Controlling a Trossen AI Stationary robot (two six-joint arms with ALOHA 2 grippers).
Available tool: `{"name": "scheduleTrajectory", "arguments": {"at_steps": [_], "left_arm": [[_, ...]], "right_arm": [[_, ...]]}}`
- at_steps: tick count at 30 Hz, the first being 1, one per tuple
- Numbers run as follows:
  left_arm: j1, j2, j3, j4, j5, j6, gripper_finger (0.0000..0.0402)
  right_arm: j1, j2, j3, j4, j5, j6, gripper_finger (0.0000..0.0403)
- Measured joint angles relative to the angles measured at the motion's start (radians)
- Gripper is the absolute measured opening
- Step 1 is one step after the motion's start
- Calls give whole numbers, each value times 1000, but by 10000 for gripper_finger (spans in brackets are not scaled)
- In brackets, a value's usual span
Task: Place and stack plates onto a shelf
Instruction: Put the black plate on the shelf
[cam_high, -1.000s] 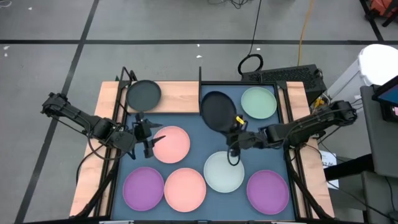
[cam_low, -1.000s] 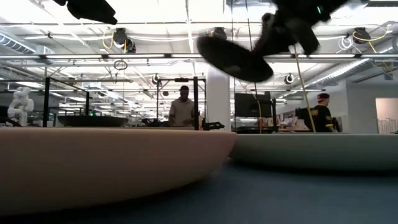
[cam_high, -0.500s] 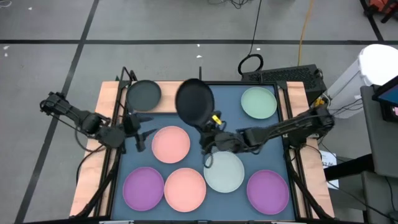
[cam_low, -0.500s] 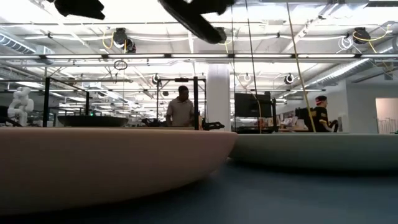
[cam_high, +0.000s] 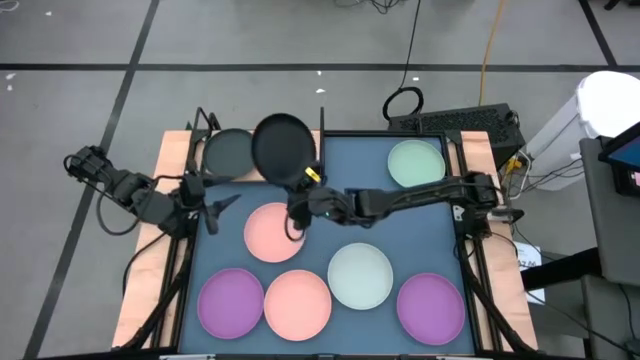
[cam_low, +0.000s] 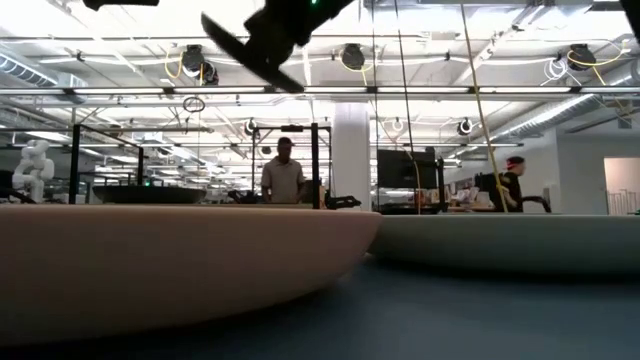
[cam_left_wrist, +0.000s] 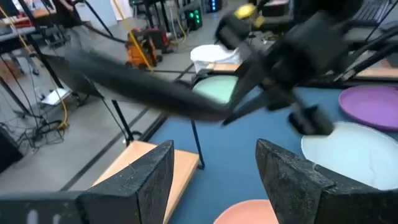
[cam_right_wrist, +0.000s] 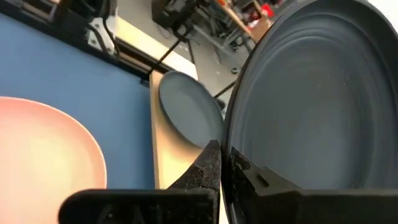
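Black plate (cam_high: 282, 149) now farther left over shelf (cam_high: 280, 150), gripped by outstretched right tool (cam_high: 300, 190); left tool (cam_high: 210, 205) spread.

light: bright, even, overhead | shadows: faint | blur: carried black plate (cam_left_wrist: 143, 93)

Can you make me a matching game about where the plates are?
Things:
1. held black plate
2. other black plate
3. green plate
4. blue-white plate

Places:
A. lying on the wooden shelf
B. on the mat, far right corner
C. in the air, gripped by the right end effector
D. on the mat, between a pink plate and a purple plate

Pairs: 1-C, 2-A, 3-B, 4-D
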Motion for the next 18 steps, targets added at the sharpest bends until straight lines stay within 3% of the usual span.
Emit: {"name": "scheduleTrajectory", "arguments": {"at_steps": [14, 18], "left_arm": [[0, -1, 0, 67, 1, 126, 232], [0, -1, 0, 114, 3, 171, 232]], "right_arm": [[-108, 84, 12, 6, -260, 5, 0], [-124, 84, 12, 5, -275, 2, 0]]}}
